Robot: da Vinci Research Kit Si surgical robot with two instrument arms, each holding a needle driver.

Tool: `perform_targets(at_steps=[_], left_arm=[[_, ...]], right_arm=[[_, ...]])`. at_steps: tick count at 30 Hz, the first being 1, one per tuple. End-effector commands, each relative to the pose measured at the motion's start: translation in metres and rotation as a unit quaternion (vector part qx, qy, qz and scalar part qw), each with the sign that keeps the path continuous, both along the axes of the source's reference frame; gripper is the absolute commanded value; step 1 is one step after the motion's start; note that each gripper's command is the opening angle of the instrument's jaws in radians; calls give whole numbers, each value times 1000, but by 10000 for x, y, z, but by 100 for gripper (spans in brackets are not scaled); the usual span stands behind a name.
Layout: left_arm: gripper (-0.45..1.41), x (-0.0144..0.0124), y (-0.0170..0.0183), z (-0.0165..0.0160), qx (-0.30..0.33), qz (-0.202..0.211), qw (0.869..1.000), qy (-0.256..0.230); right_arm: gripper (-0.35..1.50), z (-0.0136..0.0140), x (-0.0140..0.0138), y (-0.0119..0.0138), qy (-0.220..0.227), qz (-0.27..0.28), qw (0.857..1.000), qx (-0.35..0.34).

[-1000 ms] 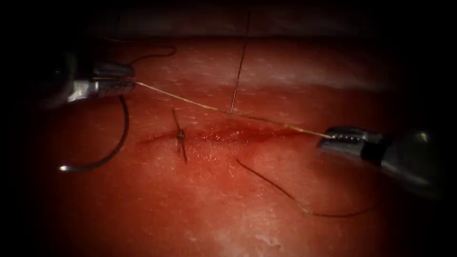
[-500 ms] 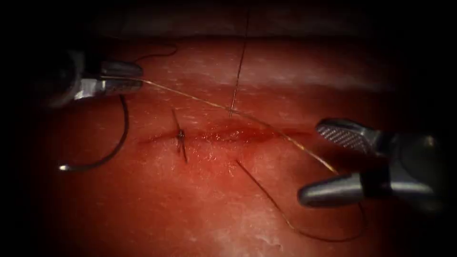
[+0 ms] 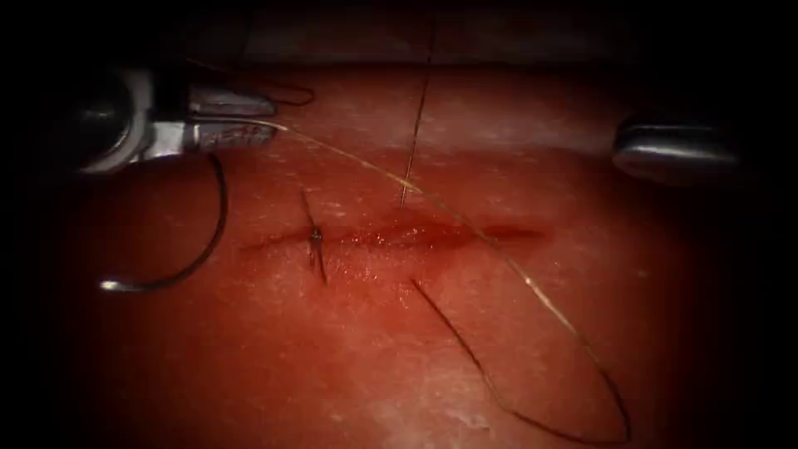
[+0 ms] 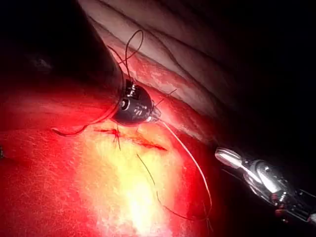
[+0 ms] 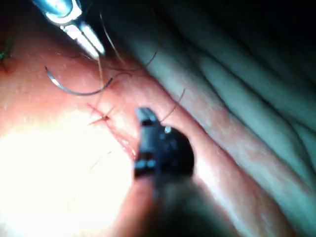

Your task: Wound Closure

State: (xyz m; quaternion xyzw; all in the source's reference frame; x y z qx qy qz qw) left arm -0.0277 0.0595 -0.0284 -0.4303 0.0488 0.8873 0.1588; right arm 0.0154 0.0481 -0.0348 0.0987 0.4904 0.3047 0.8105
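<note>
Clamping the thread (image 3: 465, 224), the left claw (image 3: 249, 125) sits left of the cut (image 3: 399, 235); needle (image 3: 187, 249) lies free on tissue (image 3: 374, 357). Right claw (image 4: 228, 157): jaw state unclear.

No readable text, label, brand, number or sign appears on anything in these views.
</note>
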Motion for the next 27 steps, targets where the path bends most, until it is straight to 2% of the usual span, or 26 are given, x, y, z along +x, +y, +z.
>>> perform_targets(at_steps=[1, 3, 4, 6, 7, 15, 19, 22, 27], left_arm=[[-35, -7, 3, 7, 9, -11, 1000, -8], [-35, -11, 1, 12, 16, -25, 999, -21], [-35, -11, 1, 12, 16, -25, 999, -21], [-35, -13, 1, 19, 14, -32, 999, -22], [-35, -13, 2, 21, 16, -38, 999, -22], [-35, -17, 1, 49, 9, -76, 997, -1], [-35, -29, -2, 69, 5, -86, 996, 6], [-35, -42, -14, 86, -2, -94, 996, 13], [-35, -40, -25, 87, 1, -86, 996, 14]], right_arm=[[-35, 35, 17, -8, 6, -5, 1000, -7], [-35, 67, 34, -20, 12, -12, 1000, -15], [-35, 67, 34, -20, 12, -12, 1000, -15], [-35, 87, 58, -34, 23, -15, 1000, -6], [-35, 88, 63, -37, 25, -19, 999, -6], [-35, 63, 87, -41, 64, -10, 998, -5], [-35, 54, 96, -41, 78, 2, 997, -8], [-35, 43, 96, -31, 92, 32, 995, -17], [-35, 38, 91, -21, 81, 76, 993, -31]])
